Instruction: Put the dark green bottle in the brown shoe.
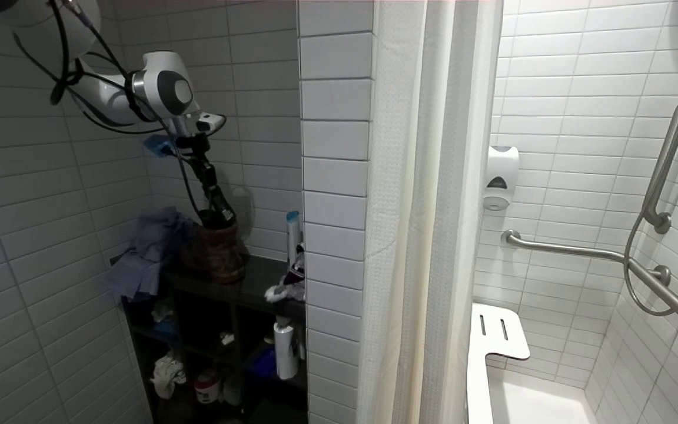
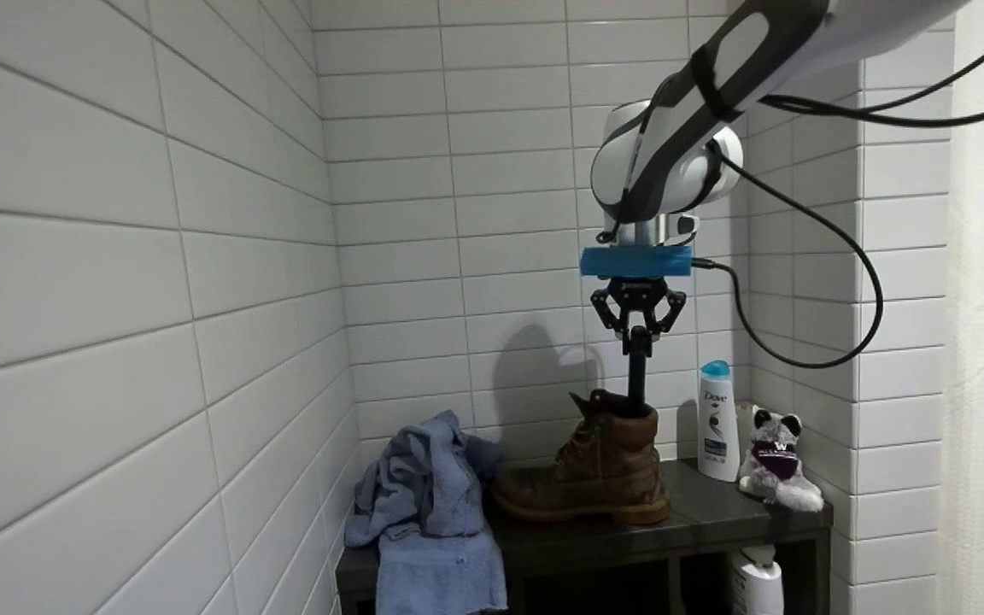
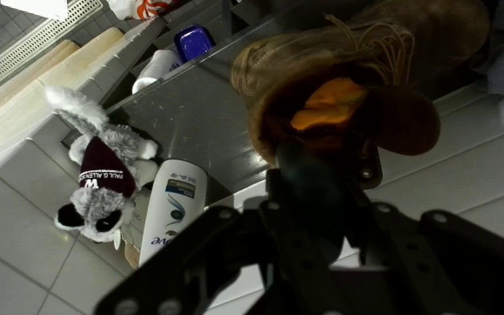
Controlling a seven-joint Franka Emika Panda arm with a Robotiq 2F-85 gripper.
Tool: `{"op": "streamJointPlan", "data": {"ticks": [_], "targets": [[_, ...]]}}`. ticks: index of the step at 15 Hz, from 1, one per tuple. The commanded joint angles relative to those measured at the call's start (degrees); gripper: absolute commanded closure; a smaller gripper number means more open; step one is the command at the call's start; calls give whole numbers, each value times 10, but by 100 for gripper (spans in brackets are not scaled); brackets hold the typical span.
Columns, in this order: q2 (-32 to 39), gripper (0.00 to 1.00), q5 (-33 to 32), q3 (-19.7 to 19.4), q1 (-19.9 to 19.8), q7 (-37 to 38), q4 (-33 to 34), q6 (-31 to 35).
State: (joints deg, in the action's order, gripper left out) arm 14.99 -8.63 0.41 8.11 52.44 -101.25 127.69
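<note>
The gripper [image 2: 638, 345] points down, its two fingers clamped on the upper end of the dark green bottle [image 2: 636, 380], which reads nearly black in an exterior view. The bottle hangs from the grip with its long axis upright, in line with the gripper. The controlling relation is vertical: the brown shoe [image 2: 607, 474], a lace-up boot, stands directly below with its mouth up and its toe toward the blue cloth [image 2: 436, 491]. In an exterior view the near rim of the shoe hides the bottle's lower end, which appears to be inside the mouth, nearer the heel than the laces. Depth of entry cannot be told, nor whether the bottle touches the rim or the orange material [image 3: 328, 105] inside the shoe. The next move, as judged, is a descent along the bottle's own axis, with no drift toward the heel, where the rear rim is the likely snag; release follows once the bottle is supported. The white Dove bottle [image 2: 717, 431] and the plush toy [image 2: 776, 461] stand past the heel, apart from this path
</note>
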Motion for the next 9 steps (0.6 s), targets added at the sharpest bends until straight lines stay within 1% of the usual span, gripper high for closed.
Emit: {"op": "streamJointPlan", "data": {"ticks": [1, 3, 9], "targets": [[29, 92, 2, -8, 1, 13, 45, -30], [33, 92, 1, -10, 3, 18, 48, -32], [22, 92, -12, -12, 12, 28, 23, -22]]}}
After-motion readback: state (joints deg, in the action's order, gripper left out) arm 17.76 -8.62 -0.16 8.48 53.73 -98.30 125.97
